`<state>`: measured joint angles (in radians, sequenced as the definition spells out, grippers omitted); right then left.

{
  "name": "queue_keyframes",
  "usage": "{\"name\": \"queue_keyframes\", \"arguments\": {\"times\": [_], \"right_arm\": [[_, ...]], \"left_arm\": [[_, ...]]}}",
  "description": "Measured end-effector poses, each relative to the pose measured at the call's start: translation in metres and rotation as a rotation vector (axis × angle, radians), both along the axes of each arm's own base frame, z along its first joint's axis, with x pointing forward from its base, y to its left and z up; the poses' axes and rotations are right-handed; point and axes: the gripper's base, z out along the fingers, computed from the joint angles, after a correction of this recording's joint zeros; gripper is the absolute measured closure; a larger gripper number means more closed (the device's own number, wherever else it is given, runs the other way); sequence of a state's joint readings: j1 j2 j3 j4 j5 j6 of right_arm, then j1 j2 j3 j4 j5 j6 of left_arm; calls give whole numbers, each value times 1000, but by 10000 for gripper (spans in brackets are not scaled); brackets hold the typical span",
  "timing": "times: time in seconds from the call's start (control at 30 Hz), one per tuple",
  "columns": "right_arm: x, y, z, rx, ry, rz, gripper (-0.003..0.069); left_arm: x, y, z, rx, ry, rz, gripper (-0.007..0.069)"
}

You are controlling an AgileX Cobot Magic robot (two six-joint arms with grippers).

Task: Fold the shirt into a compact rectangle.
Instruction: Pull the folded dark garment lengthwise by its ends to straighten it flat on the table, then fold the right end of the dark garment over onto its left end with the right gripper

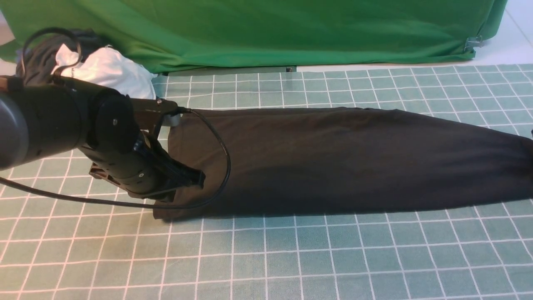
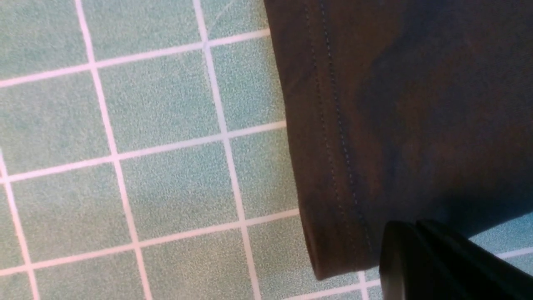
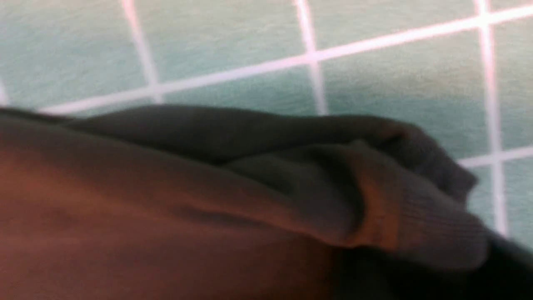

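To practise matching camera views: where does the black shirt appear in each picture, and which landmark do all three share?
Front view: the shirt stretches across the middle as a long dark band.
Left wrist view: the shirt, hem stitching showing.
Right wrist view: the shirt, bunched, close up.
Shared landmark: the green grid mat.

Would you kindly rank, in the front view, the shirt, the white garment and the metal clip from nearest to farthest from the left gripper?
From the left gripper:
1. shirt: right at its tips, spreading off to the right.
2. white garment: behind it, at the back left.
3. metal clip: far back right, on the green backdrop.
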<state>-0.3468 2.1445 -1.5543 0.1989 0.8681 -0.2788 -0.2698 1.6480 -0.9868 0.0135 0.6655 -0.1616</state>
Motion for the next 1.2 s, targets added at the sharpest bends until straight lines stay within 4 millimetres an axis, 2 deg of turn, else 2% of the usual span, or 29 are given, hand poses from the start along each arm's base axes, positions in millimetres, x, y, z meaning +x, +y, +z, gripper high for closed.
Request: {"name": "queue_keyframes", "arguments": {"times": [0.03, 0.13, 0.3, 0.33, 0.47, 0.5, 0.57, 0.63, 0.73, 0.77, 0.87, 1.2], "right_arm": [[0, 1, 0, 5, 5, 10, 540], [-1, 1, 5, 1, -1, 16, 610], [-8, -5, 27, -44, -20, -29, 621], [-11, -9, 40, -62, -44, -56, 621], [-20, -14, 74, -101, -113, -88, 623], [-21, -14, 75, -102, -116, -88, 623], [-26, -8, 98, -117, -161, -82, 623], [-29, 1, 113, -123, -184, -65, 623], [-33, 32, 136, -119, -201, 4, 625], [-34, 32, 137, -118, -204, 4, 626], [-36, 72, 151, -76, -208, 83, 626], [-36, 209, 157, 123, -248, 280, 626]], "left_arm": [[0, 0, 0, 0, 1, 0, 613], [0, 0, 0, 0, 2, 0, 613], [-3, 3, -1, 38, 22, -16, 613], [-4, 7, 2, 63, 25, -3, 613], [-8, 21, 21, 73, -25, 55, 613], [-8, 22, 22, 72, -29, 57, 613], [-13, 29, 38, 55, -79, 91, 613], [-16, 32, 48, 46, -111, 102, 613], [-24, 34, 64, 32, -163, 108, 613], [-24, 34, 64, 32, -163, 108, 613], [-28, 35, 73, 21, -191, 111, 613], [-33, 33, 74, 2, -159, 103, 613]]}}
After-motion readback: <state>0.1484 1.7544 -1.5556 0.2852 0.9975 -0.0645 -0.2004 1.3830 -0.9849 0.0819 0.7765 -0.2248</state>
